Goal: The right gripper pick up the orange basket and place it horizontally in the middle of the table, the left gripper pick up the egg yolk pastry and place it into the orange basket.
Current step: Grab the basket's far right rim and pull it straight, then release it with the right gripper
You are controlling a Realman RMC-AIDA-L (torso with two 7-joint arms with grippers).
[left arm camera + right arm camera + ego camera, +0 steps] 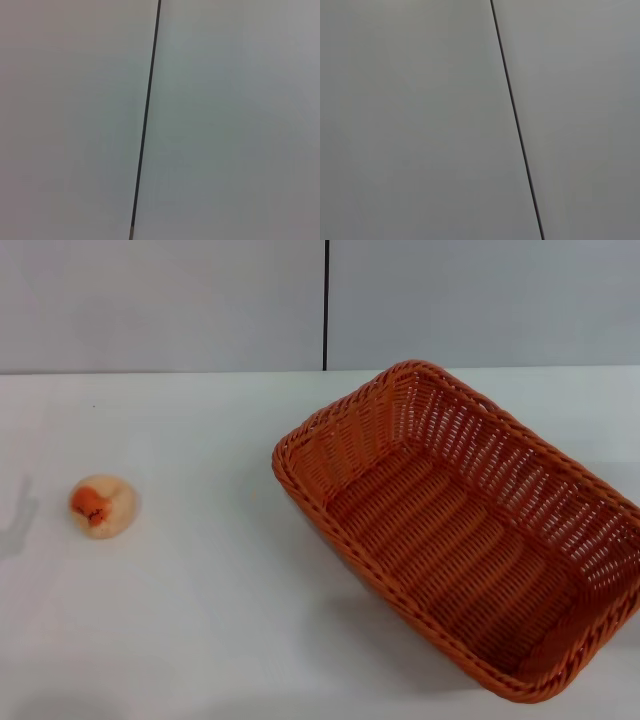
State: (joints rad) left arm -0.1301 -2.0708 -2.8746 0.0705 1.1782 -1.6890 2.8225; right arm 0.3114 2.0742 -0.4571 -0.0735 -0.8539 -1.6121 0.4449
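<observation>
Basket (470, 530) sits askew on the table's (220, 620) right side, one corner running past the head view's right edge. Pastry (102, 506) lies well apart at the left. Neither gripper shows anywhere; both wrist views face a grey wall (225, 120) with a dark seam (145, 120).

Your head view looks forward and down over the table (220, 620) to the grey wall (160, 300) behind; both wrist views face that wall, sharing its dark vertical seam (145, 120) with the head view's upper centre.
</observation>
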